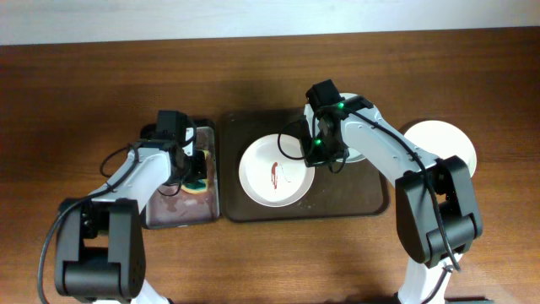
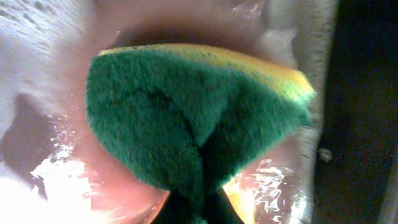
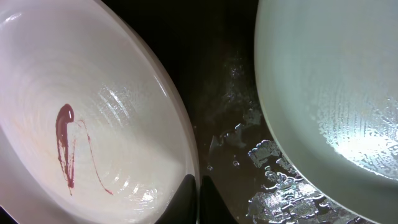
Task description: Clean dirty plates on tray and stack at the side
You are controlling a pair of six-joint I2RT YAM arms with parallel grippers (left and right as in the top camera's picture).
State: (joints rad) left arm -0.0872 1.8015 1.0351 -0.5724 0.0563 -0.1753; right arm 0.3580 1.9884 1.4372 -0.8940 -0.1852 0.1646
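Hanging over the dark brown rectangular tray (image 1: pixel 245 209) at frame centre, the right gripper (image 1: pixel 319 156) meets the red-smeared round white plate (image 1: pixel 277 171) lying there. In the left wrist view, the left gripper (image 1: pixel 196 173) pinches a green-and-yellow sponge (image 2: pixel 193 118). In the right wrist view, the right gripper is pressed onto that plate's rim at bottom centre.

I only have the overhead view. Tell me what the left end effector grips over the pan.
Observer: A folded green and yellow sponge, pinched in the left end effector.
Operator: Report the right one.
Observer: The right end effector is shut on the rim of the smeared plate.
Operator: Check the tray beside it.
Observer: The tray is wet, droplets lying between that plate and the second plate.
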